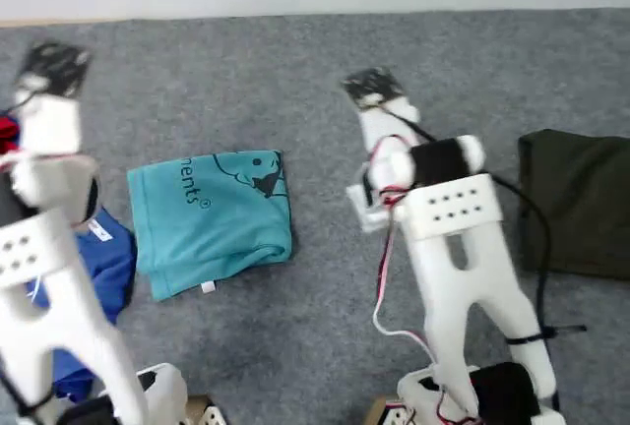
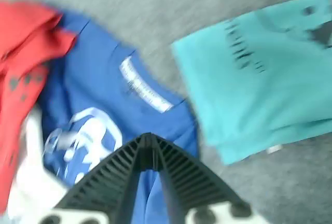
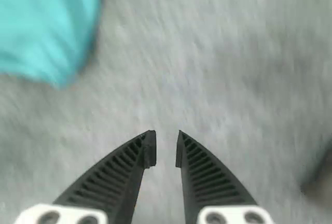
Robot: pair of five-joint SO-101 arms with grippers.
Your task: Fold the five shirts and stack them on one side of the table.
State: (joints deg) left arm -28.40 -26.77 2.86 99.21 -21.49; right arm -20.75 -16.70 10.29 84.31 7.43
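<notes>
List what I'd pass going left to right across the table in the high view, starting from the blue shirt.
blue shirt → teal shirt → right arm → dark green shirt

Teal shirt [image 1: 212, 218]: soft matt cloth. Table [image 1: 295, 81]: rough felt-like covering. Right arm [image 1: 458, 258]: smooth plastic.

Folded shirt [image 1: 210, 218] between shirt pile [image 1: 116, 263] left, lone shirt [image 1: 576, 204] right.
</notes>
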